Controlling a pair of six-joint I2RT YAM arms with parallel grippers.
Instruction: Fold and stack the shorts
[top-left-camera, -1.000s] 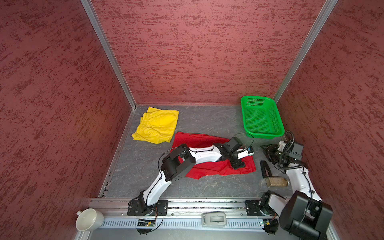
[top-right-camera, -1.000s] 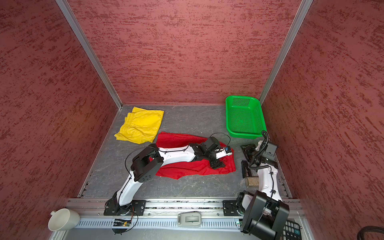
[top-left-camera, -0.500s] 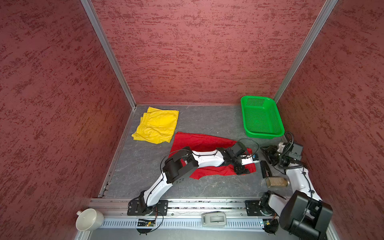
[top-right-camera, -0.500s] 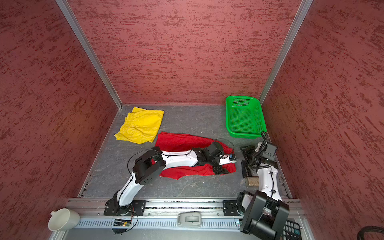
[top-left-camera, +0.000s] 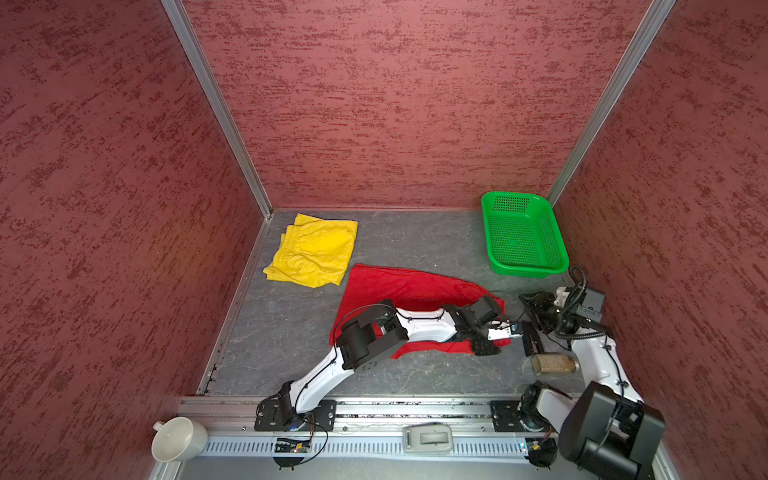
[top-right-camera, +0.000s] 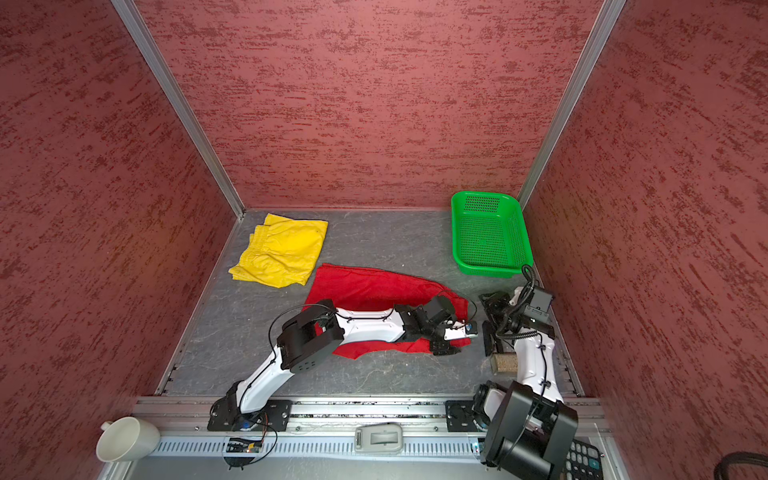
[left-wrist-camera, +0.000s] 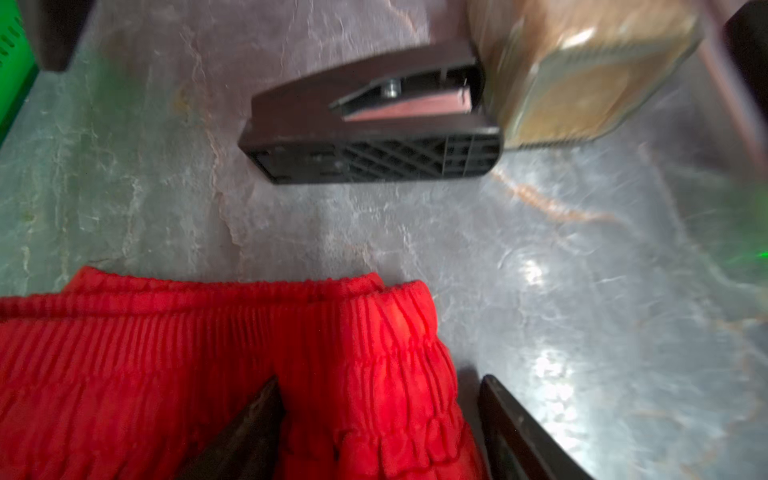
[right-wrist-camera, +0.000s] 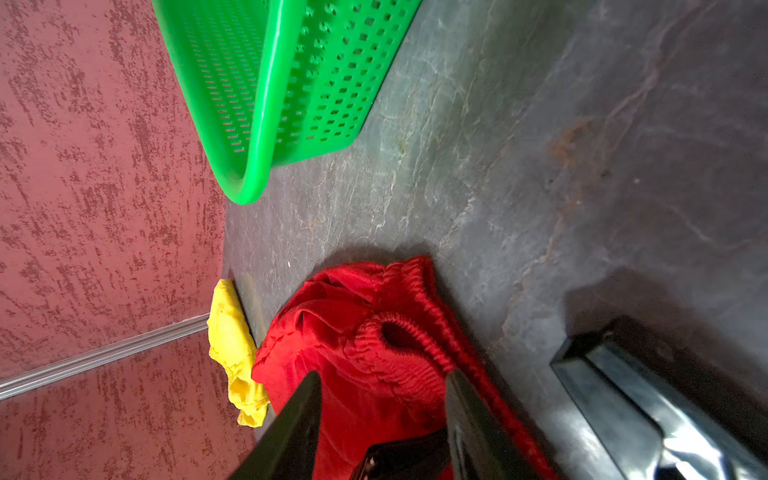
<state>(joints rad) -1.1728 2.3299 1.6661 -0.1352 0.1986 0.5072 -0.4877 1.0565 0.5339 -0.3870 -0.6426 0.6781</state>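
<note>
The red shorts lie loosely folded mid-table, partly under my left arm. In the left wrist view their gathered waistband ends between the spread fingers of my left gripper; one finger rests on the fabric, the other stands off it over bare table. My right gripper hovers open just right of that waistband end, holding nothing. The yellow shorts lie folded at the back left.
A green perforated basket stands at the back right. A clear jar of brown grains lies close beside the right gripper. A white cup and a calculator sit beyond the front rail.
My left gripper has slid right and frontward over the red shorts to the waistband end. The right gripper's jaws have spread wider.
</note>
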